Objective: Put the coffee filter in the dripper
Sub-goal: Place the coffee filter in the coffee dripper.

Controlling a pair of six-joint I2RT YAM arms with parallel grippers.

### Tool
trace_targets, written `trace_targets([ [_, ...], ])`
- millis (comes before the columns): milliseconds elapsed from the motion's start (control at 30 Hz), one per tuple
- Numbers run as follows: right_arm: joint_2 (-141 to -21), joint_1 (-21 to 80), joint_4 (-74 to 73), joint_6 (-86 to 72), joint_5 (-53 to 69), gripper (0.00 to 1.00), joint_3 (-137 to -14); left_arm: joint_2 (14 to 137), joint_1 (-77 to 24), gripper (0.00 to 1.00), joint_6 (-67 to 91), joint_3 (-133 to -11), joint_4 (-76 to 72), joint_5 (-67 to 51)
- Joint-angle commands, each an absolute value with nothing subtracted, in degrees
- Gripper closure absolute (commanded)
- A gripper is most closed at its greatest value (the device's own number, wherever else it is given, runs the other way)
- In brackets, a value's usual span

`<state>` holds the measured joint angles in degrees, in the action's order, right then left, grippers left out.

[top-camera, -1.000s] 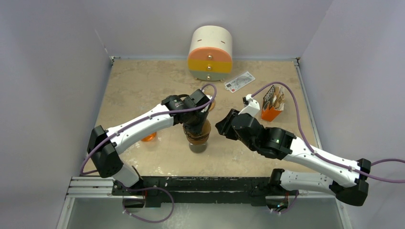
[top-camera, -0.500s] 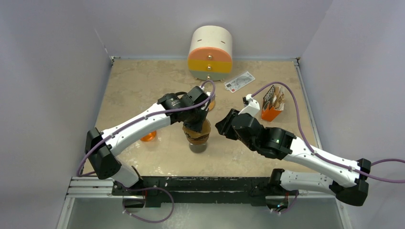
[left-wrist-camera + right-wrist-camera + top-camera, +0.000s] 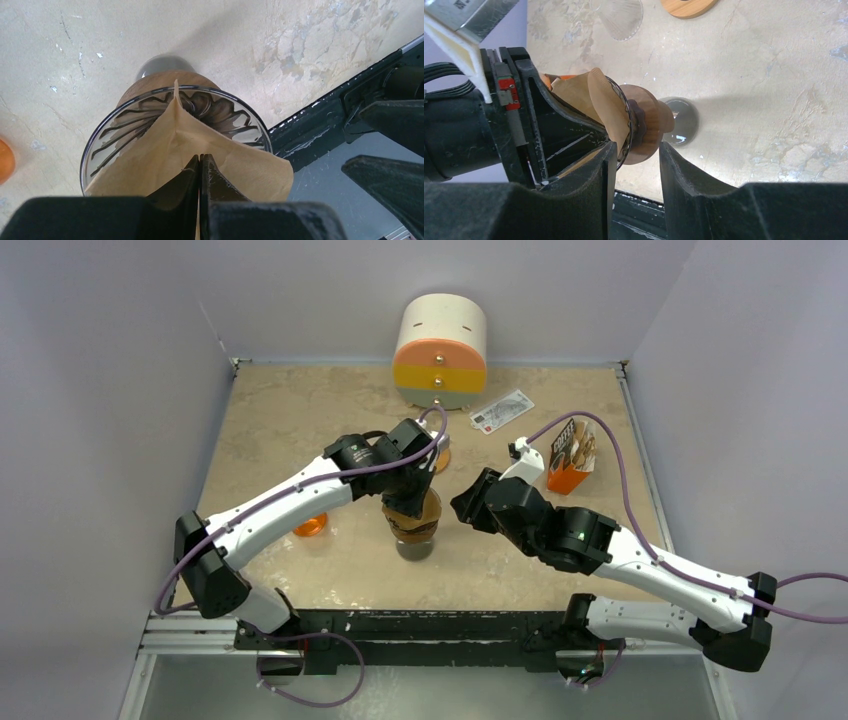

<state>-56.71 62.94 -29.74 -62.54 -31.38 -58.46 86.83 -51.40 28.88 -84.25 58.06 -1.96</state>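
Observation:
The glass dripper (image 3: pixel 125 117) with a wooden collar (image 3: pixel 649 125) stands on a grey cup (image 3: pixel 681 120) near the middle of the table (image 3: pixel 290 420). The brown paper coffee filter (image 3: pixel 200 140) sits partly inside it, one side spreading over the near rim. My left gripper (image 3: pixel 200 161) is shut on the filter's fold, right above the dripper (image 3: pixel 415 525). My right gripper (image 3: pixel 636 146) reaches in from the right; its fingertips are parted beside the dripper. In the right wrist view the filter (image 3: pixel 599 100) stands up from the bowl against the left gripper's body.
A round cream drawer box (image 3: pixel 441 350) stands at the back, with a flat packet (image 3: pixel 502 410) and an orange carton (image 3: pixel 570 462) to its right. An orange object (image 3: pixel 311 527) lies under the left arm. A wooden disc (image 3: pixel 686 5) and a ribbed glass piece (image 3: pixel 621 17) lie behind the dripper.
My left gripper has closed on the filter, and the left arm has risen slightly. The right arm has stayed still.

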Motion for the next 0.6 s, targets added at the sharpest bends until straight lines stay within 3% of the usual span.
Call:
trace_targets([
  [0,-55.7,62.8,-29.6,-62.9,-32.8,0.60,-57.9,84.0,-51.3,1.00,28.2,-87.2,58.9,-2.8],
  [100,-55.5,62.8,-29.7,-63.0,-32.8,0.60,-57.7,84.0,-51.3,0.99,28.3,-87.1,58.7,-3.8],
  [567,-54.2,62.8,-30.2,-63.6,-32.5,0.60,-56.9,84.4,-51.4,0.73,28.0,-85.5,58.1,-2.6],
])
